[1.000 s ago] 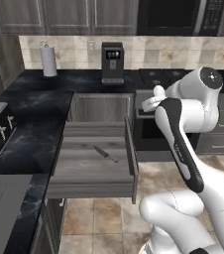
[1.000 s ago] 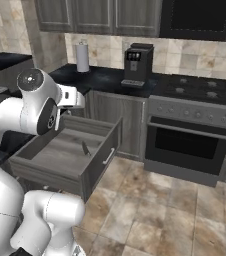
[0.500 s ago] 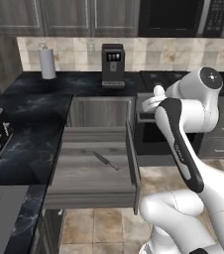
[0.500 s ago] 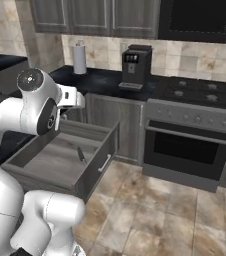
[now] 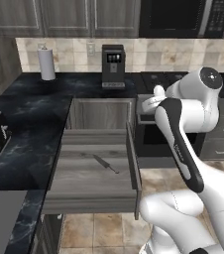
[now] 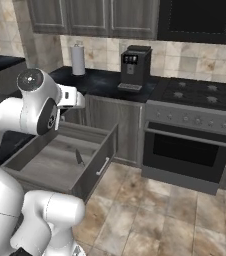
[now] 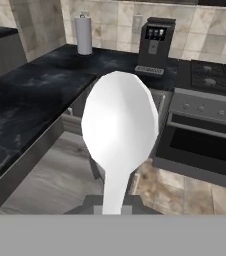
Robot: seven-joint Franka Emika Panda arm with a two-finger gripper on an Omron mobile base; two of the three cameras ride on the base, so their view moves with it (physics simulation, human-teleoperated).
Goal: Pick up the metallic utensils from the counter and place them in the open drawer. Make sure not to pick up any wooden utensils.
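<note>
Gripper (image 7: 112,210) pinched on the handle of a shiny silver-white spoon (image 7: 119,125); the round head stands straight out past the fingertips and looms large in the hand view. The tips themselves are mostly hidden at the bottom of that view, but the handle runs down between them, so the jaws are nearly closed around it.

Open drawer (image 5: 94,171) sits below and ahead of the gripper, pulled well out from the grey cabinet front. In the hand view its grey floor (image 7: 50,185) lies under and left of the spoon head. A dark slim utensil (image 5: 105,163) lies flat on the drawer floor, beneath the gripper; seen also from the right base view (image 6: 79,157). Cannot tell its colour or material.

Black counter (image 7: 30,95) runs off to the gripper's left. Beyond the spoon, on the far counter: paper towel roll (image 7: 83,34) and coffee machine (image 7: 152,47). Oven (image 7: 205,135) to the right of the gripper.
</note>
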